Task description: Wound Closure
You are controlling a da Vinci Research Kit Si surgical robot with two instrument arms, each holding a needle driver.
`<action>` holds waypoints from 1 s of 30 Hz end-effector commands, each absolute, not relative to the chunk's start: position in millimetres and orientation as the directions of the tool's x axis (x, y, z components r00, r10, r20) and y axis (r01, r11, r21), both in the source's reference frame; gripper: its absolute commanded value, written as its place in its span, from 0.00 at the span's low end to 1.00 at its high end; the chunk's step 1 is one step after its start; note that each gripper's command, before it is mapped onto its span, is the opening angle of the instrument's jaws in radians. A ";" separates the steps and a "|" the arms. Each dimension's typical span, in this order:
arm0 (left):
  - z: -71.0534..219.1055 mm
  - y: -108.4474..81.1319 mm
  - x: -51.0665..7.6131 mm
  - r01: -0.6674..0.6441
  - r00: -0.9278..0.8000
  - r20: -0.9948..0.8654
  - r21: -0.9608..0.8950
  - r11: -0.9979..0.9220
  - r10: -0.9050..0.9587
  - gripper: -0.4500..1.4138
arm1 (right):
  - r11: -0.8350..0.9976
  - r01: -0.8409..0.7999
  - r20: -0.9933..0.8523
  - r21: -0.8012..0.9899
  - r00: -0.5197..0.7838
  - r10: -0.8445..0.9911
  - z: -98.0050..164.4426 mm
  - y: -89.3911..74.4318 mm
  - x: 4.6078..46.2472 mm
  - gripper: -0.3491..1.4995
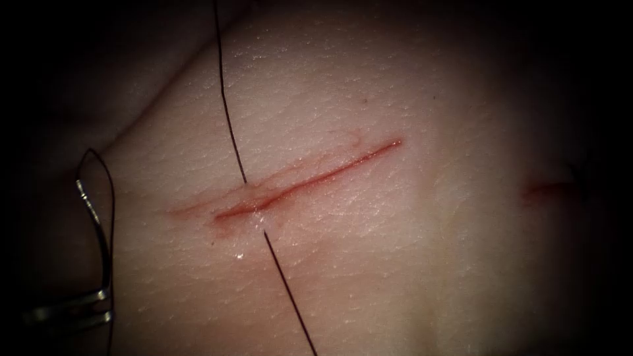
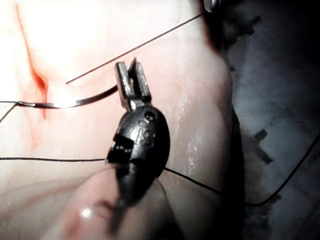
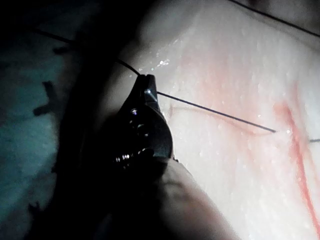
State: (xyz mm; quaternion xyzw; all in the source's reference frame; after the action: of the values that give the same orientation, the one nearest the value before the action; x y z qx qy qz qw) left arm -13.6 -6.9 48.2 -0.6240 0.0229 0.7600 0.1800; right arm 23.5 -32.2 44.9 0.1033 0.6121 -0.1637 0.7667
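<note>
The tissue [image 1: 395,264] carries a slanting red cut [image 1: 310,179]. Dark thread [image 1: 227,112] comes down from above, enters the tissue at the cut's left part and leaves just below it [image 1: 287,283]. Far left of the cut, my left tool [image 1: 105,304] is open at the curved needle [image 1: 92,217] near one end. The needle is outside the tissue, and its free end trails a loop of thread. The left wrist view shows those jaws [image 2: 132,80] open at the needle [image 2: 75,103]. My right tool [image 3: 148,81] is shut on the thread [image 3: 215,114], which runs taut to the cut.
A second short red mark [image 1: 547,191] lies on the tissue far right of the cut. Dark cloth [image 2: 280,125] surrounds the tissue beyond its edge, with slack thread [image 2: 295,175] lying across it.
</note>
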 end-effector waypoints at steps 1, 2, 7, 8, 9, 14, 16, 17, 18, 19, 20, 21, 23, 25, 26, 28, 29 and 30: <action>48.6 -7.6 -14.2 -0.300 -0.155 -0.956 -0.194 -0.934 0.248 0.00 | 0.947 0.319 -0.974 -0.038 0.200 -0.107 45.9 -31.2 24.5 0.51; 48.6 -7.6 -14.2 -0.301 -0.155 -0.956 -0.194 -0.934 0.248 0.00 | 0.959 0.281 -0.973 -0.037 0.209 -0.099 46.2 -30.0 24.6 0.65; 48.6 -7.7 -14.3 -0.299 -0.154 -0.957 -0.193 -0.934 0.247 0.00 | 0.978 0.210 -0.962 -0.014 0.264 -0.070 49.6 -23.2 26.1 0.75; 48.6 -7.7 -14.3 -0.299 -0.154 -0.957 -0.193 -0.935 0.247 0.00 | 0.979 0.203 -0.961 -0.009 0.270 -0.065 50.2 -22.2 26.5 0.76; 48.6 -7.7 -14.2 -0.299 -0.154 -0.957 -0.193 -0.935 0.247 0.00 | 0.981 0.195 -0.959 -0.005 0.277 -0.060 50.8 -21.2 26.9 0.77; 48.6 -7.8 -13.9 -0.296 -0.153 -0.957 -0.193 -0.935 0.246 0.00 | 0.988 0.155 -0.959 -0.010 0.278 -0.054 55.1 -17.0 30.3 0.88; 48.6 -7.8 -13.7 -0.295 -0.153 -0.957 -0.193 -0.936 0.246 0.00 | 0.989 0.147 -0.960 -0.016 0.274 -0.056 57.3 -16.0 32.6 0.88; 48.6 -7.9 -13.7 -0.295 -0.153 -0.957 -0.193 -0.936 0.246 0.00 | 0.989 0.146 -0.959 -0.017 0.278 -0.058 57.8 -15.9 33.0 0.87; 48.6 -7.9 -13.7 -0.295 -0.153 -0.957 -0.193 -0.936 0.246 0.00 | 0.989 0.149 -0.956 -0.018 0.286 -0.061 58.4 -15.7 33.6 0.86; 48.6 -7.9 -13.7 -0.295 -0.153 -0.957 -0.193 -0.936 0.246 0.00 | 0.988 0.156 -0.954 -0.024 0.290 -0.069 58.9 -15.6 33.9 0.85; 48.6 -7.9 -13.7 -0.295 -0.153 -0.957 -0.193 -0.936 0.246 0.00 | 0.986 0.161 -0.952 -0.029 0.297 -0.077 59.3 -15.4 34.3 0.84; 48.6 -7.9 -13.7 -0.295 -0.153 -0.957 -0.193 -0.936 0.246 0.00 | 0.985 0.170 -0.950 -0.029 0.302 -0.080 60.0 -15.2 34.7 0.83; 48.7 -7.8 -13.7 -0.295 -0.153 -0.957 -0.193 -0.936 0.246 0.00 | 0.984 0.173 -0.951 -0.033 0.296 -0.084 61.1 -15.0 35.1 0.82; 48.6 -7.8 -13.7 -0.295 -0.153 -0.957 -0.193 -0.936 0.246 0.00 | 0.981 0.190 -0.952 -0.040 0.291 -0.095 62.8 -14.8 35.4 0.79; 48.6 -7.9 -13.7 -0.294 -0.153 -0.957 -0.193 -0.936 0.246 0.00 | 0.980 0.194 -0.953 -0.044 0.287 -0.099 63.3 -14.9 35.4 0.78; 48.6 -7.9 -13.5 -0.293 -0.153 -0.957 -0.193 -0.936 0.245 0.00 | 0.977 0.206 -0.951 -0.061 0.286 -0.119 64.6 -15.3 35.4 0.75; 48.6 -7.9 -13.5 -0.293 -0.152 -0.957 -0.193 -0.936 0.245 0.00 | 0.977 0.206 -0.951 -0.058 0.285 -0.116 64.9 -15.5 35.4 0.75; 48.6 -7.9 -13.5 -0.293 -0.152 -0.957 -0.193 -0.937 0.245 0.00 | 0.977 0.205 -0.951 -0.055 0.286 -0.114 65.1 -15.7 35.4 0.75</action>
State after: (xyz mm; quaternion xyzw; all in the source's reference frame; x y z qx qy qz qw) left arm -12.9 -7.1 48.2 -0.6262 0.0209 0.7591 0.1767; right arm 34.8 -15.0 64.7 0.0379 0.5887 -0.1011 0.8011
